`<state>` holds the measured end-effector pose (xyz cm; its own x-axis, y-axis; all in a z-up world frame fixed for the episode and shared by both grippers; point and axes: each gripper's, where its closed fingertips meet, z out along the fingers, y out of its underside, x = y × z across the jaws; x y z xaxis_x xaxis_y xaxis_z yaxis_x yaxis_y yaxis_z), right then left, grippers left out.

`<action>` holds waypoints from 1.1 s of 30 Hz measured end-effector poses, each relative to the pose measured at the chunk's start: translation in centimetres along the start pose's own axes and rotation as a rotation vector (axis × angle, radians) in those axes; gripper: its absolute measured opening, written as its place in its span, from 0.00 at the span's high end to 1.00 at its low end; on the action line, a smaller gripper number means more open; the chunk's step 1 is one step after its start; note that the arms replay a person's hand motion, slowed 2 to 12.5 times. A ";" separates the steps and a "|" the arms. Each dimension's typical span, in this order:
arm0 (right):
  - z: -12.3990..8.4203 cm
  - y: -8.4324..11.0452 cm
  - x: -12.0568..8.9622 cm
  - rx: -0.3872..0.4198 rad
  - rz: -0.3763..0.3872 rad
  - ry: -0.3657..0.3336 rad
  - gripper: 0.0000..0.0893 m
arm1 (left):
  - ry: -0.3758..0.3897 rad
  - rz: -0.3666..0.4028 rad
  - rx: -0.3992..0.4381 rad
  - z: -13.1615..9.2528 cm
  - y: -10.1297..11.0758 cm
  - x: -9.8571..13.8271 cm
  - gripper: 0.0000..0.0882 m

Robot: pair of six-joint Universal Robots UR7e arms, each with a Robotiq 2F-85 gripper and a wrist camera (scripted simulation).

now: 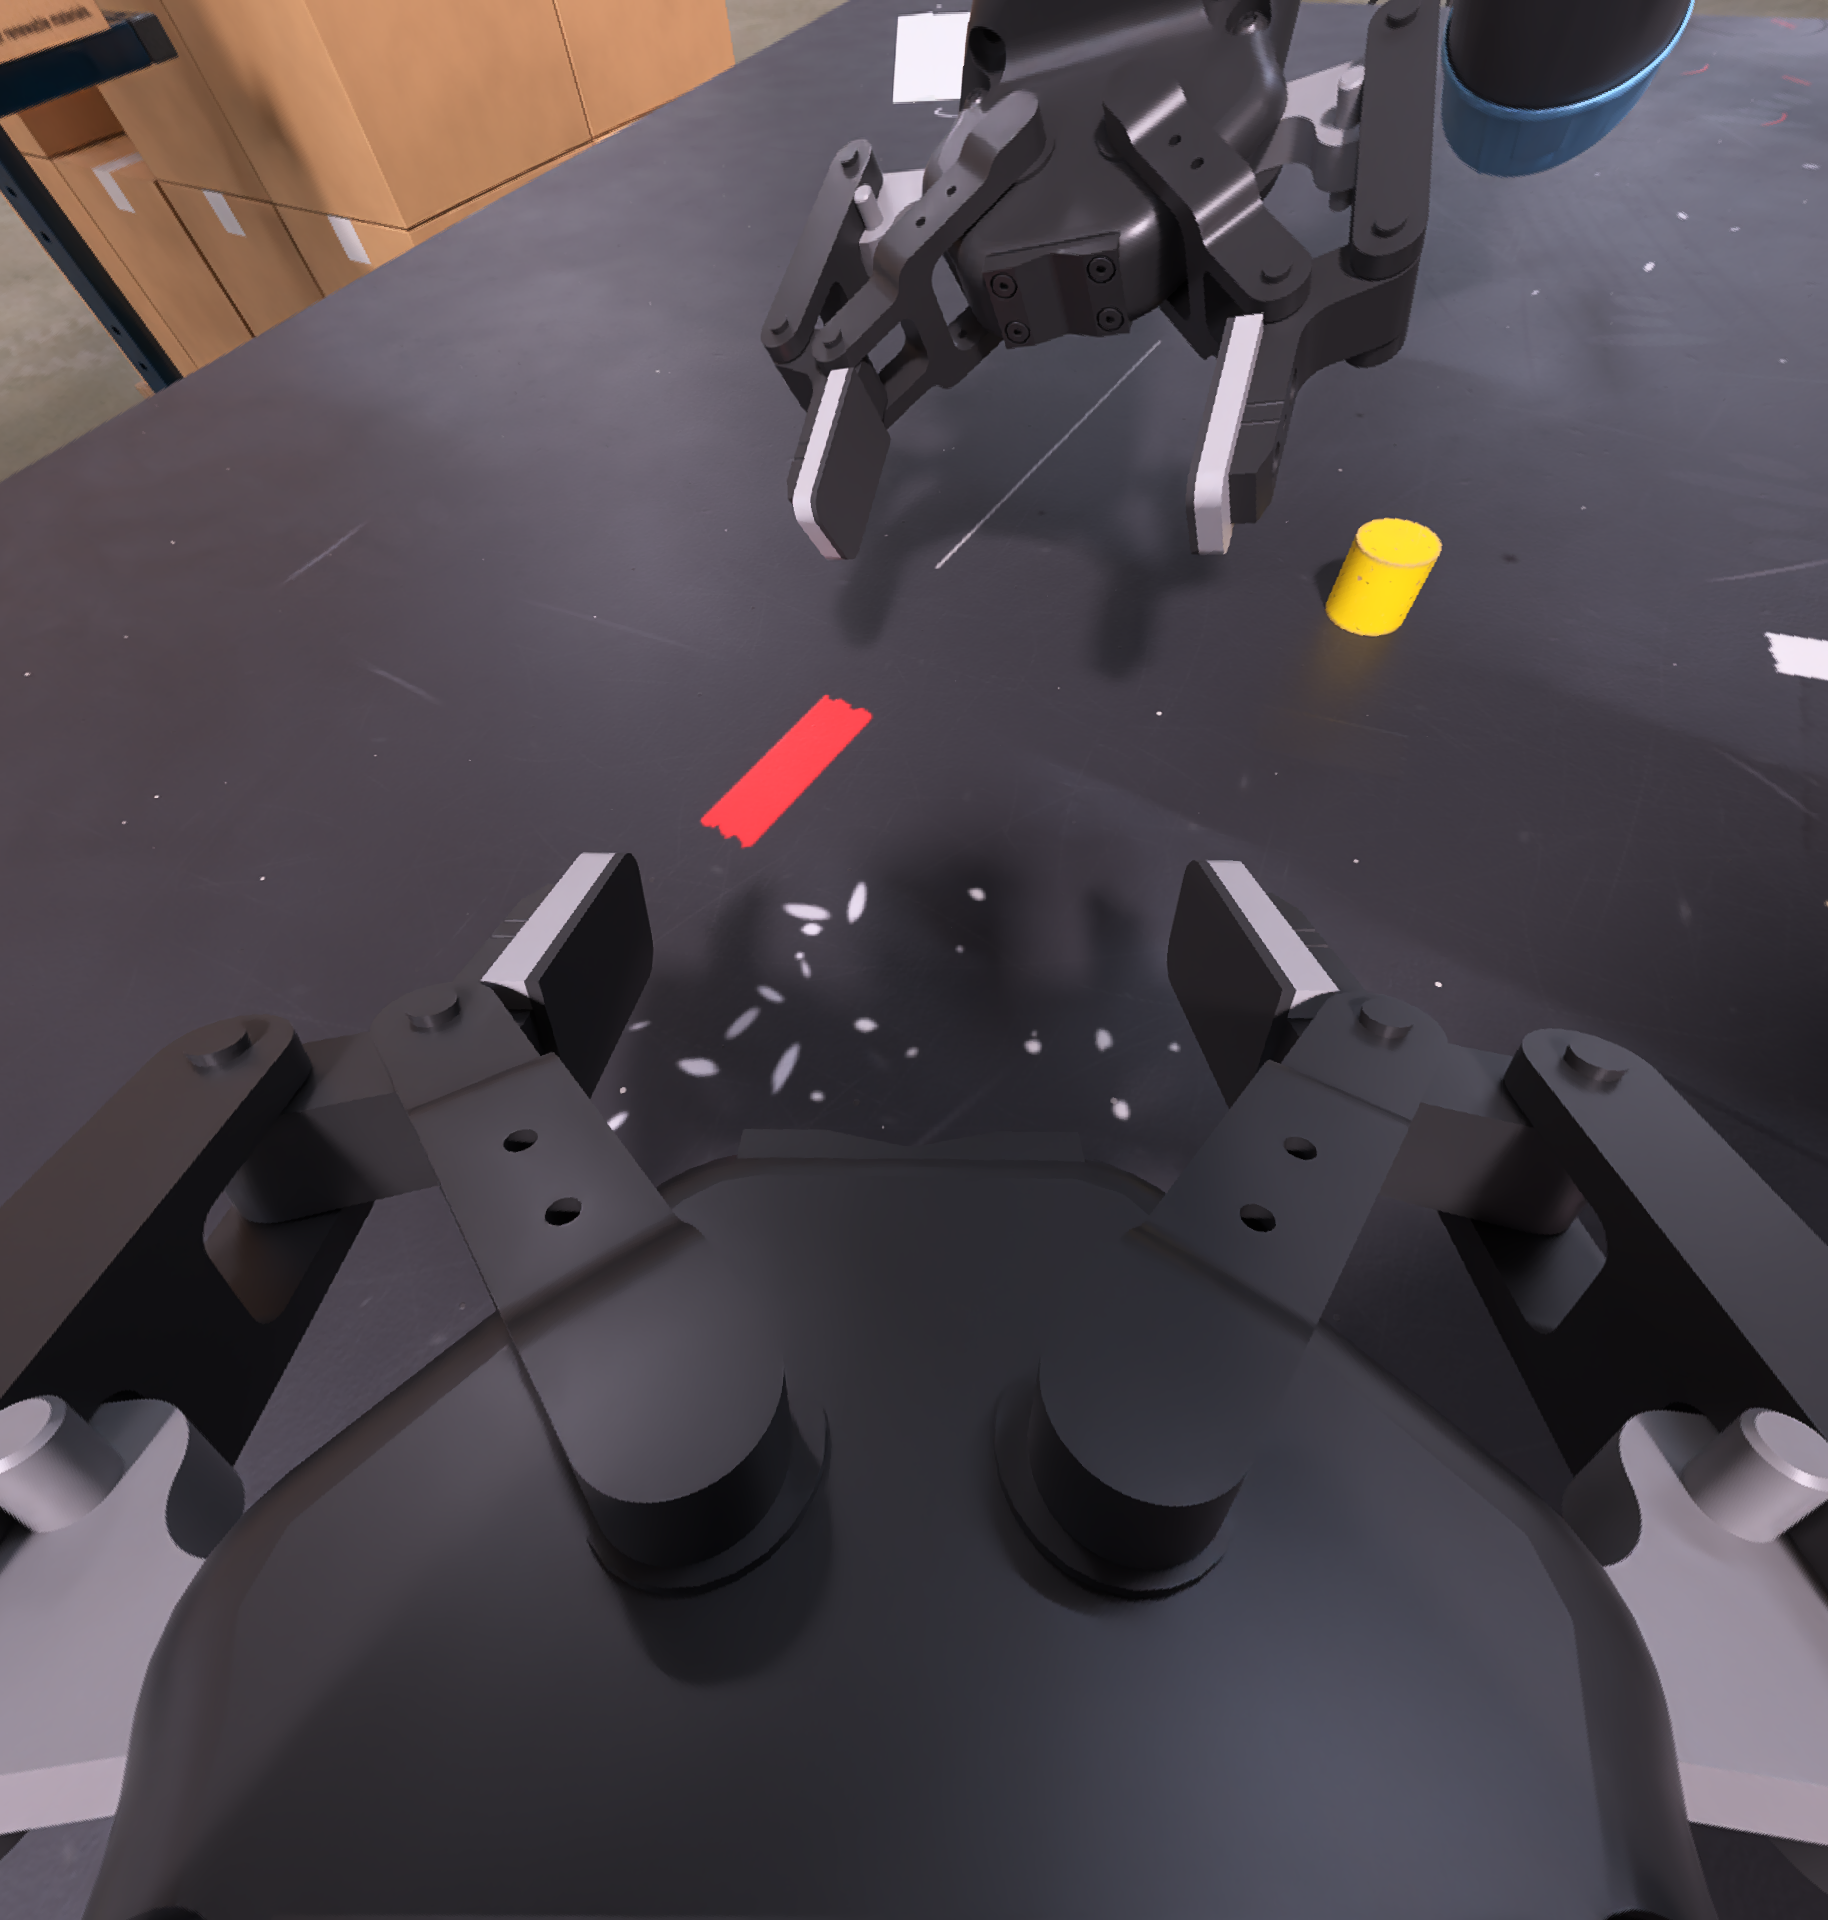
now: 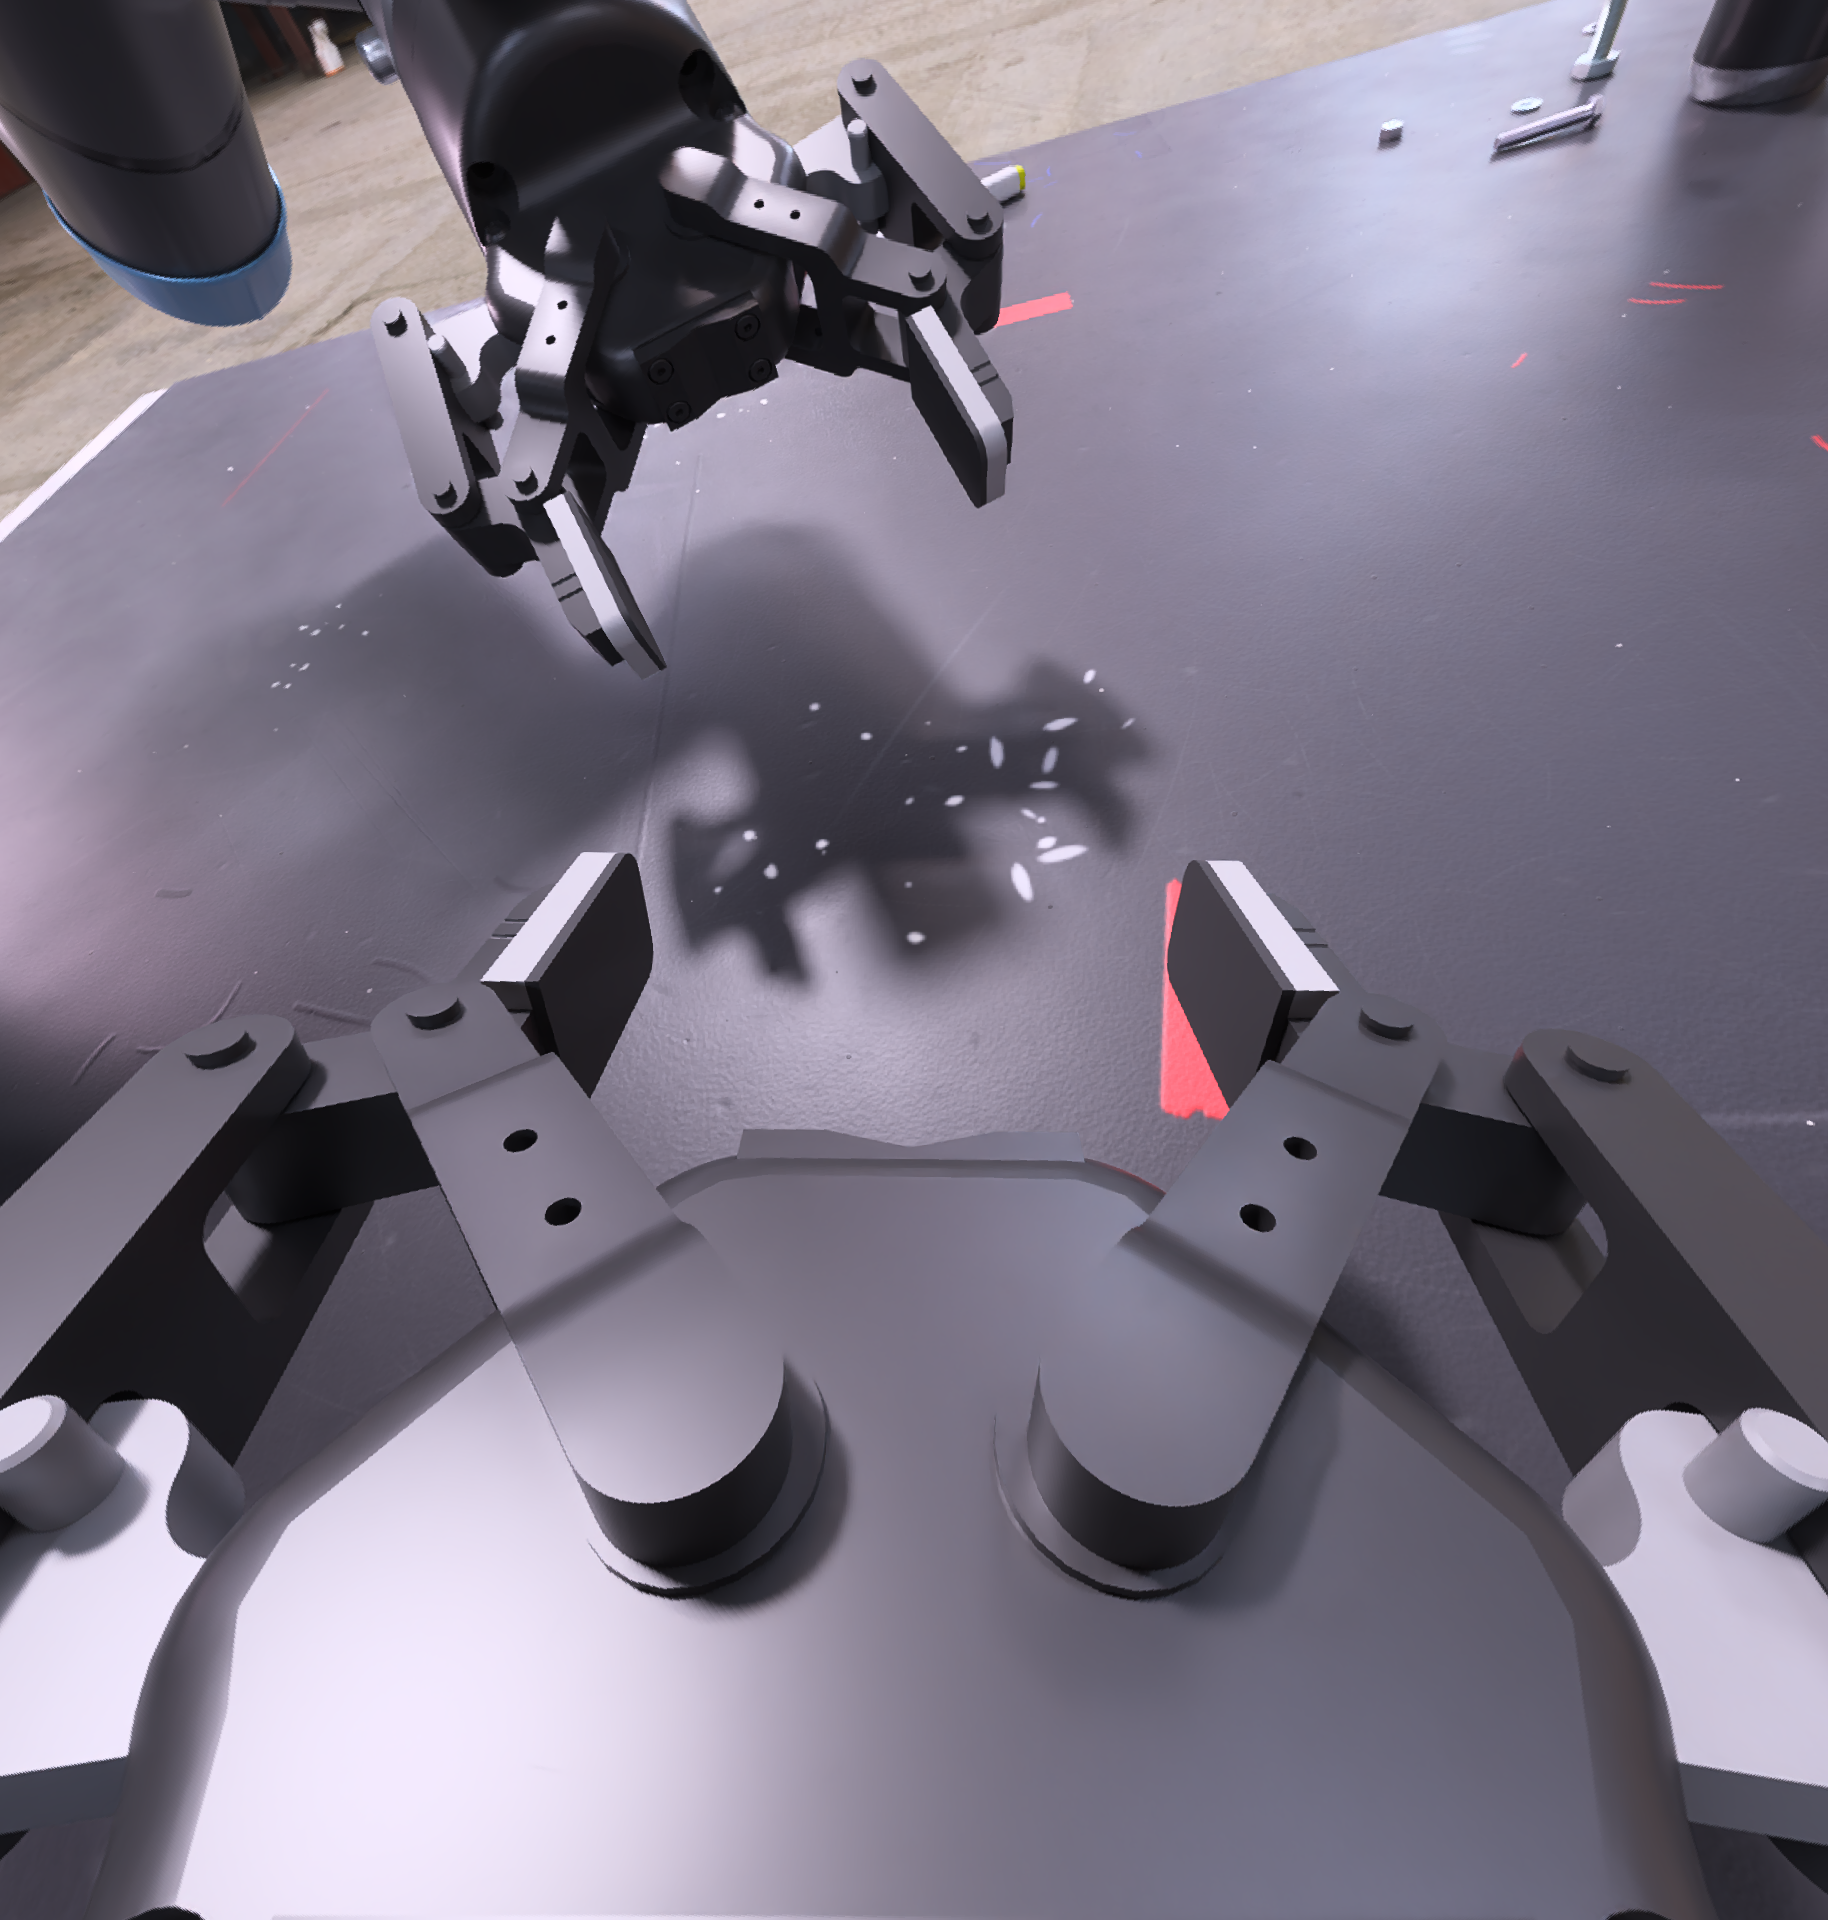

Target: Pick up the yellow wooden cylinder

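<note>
The yellow wooden cylinder (image 1: 1383,577) stands upright on the dark table, at the right of the left wrist view. My left gripper (image 1: 905,935) is open and empty, above the table well short of the cylinder and to its left. My right gripper (image 1: 1014,509) shows across from it, open and empty, its nearer finger a short way left of the cylinder. In the right wrist view my right gripper (image 2: 905,935) is open over bare table, and the left gripper (image 2: 806,561) hangs open opposite. The cylinder is not in that view.
A red tape strip (image 1: 785,771) lies on the table between the grippers; it also shows in the right wrist view (image 2: 1185,1049). White tape (image 1: 1819,660) is at the right. Cardboard boxes (image 1: 370,114) stand beyond the table's far left edge. Small metal parts (image 2: 1544,123) lie far back.
</note>
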<state>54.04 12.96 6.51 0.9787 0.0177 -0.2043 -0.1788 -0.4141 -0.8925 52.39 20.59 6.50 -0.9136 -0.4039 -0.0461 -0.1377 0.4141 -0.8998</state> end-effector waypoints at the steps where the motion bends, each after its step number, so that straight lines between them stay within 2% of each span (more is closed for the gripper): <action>1: 0.0 0.0 0.0 0.000 -0.001 0.001 0.04 | 0.000 0.000 -0.001 0.0 0.0 0.0 0.03; 24: -0.1 0.0 0.1 0.003 -0.001 0.003 0.04 | -0.001 0.000 -0.003 0.1 0.0 0.0 0.03; 33: 0.0 0.2 0.0 -0.005 -0.028 0.013 0.04 | -0.019 0.044 -0.001 0.1 0.1 0.0 0.03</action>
<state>54.03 12.93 6.34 0.9846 0.0174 -0.1737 -0.1507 -0.4179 -0.8959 52.41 20.57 6.38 -0.9114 -0.4009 -0.0934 -0.0984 0.4325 -0.8963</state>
